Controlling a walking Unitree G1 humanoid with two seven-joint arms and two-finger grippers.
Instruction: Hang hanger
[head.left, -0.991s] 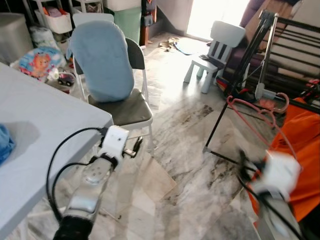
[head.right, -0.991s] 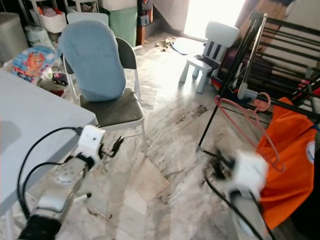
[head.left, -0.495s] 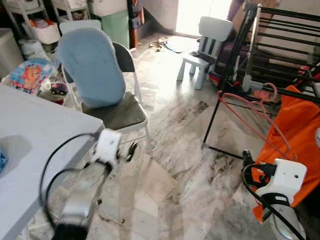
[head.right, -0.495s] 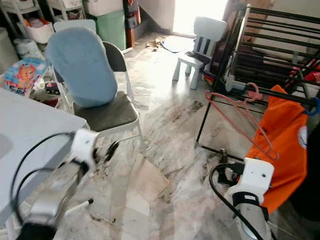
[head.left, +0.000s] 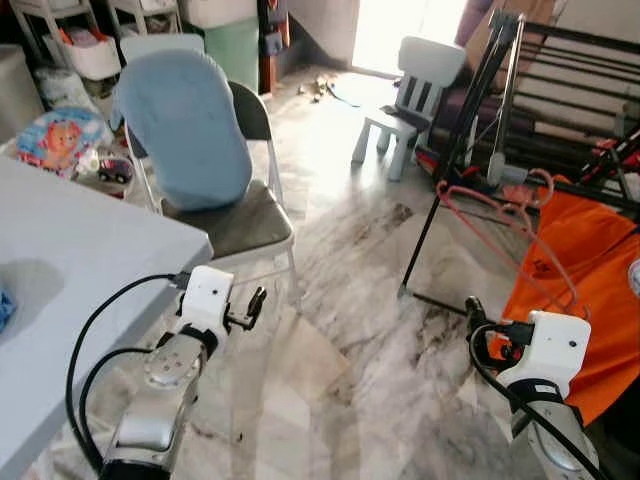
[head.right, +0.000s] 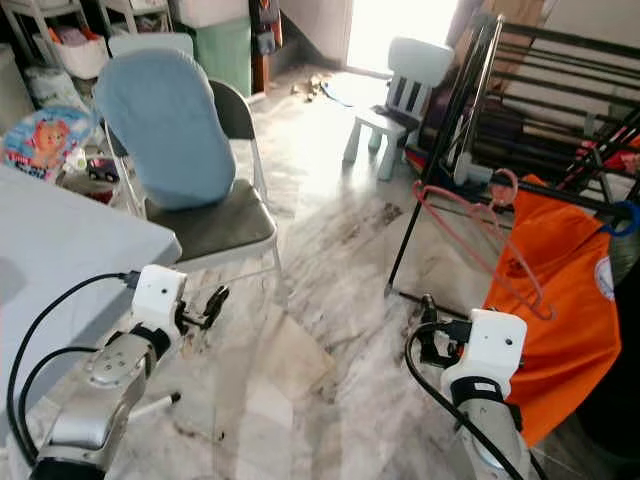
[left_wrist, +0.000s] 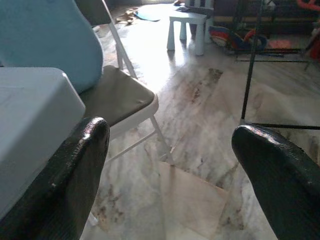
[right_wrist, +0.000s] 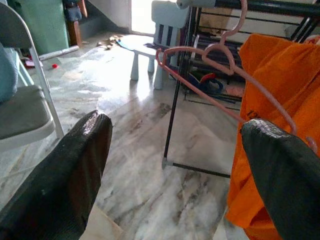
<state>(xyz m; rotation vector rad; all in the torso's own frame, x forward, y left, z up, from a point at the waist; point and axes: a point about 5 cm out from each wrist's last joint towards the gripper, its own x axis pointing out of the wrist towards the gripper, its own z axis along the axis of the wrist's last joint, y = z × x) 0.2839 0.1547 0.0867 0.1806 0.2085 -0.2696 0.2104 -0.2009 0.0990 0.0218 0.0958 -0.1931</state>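
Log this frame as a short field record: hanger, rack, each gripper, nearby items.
hanger: pink hanger hooked on the rack, no gripper touching it
rack: black drying rack, ahead on the robot's right
garment: orange garment hanging beside the hanger
left gripper: open, holding nothing, near the white table
right gripper: open, holding nothing, short of the hanger
other: folding chair with blue cushion; small white chair

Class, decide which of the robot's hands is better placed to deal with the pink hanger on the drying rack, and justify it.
The right hand. It is open and nearer the pink hanger on the drying rack. The left hand is by the folding chair, across the floor.
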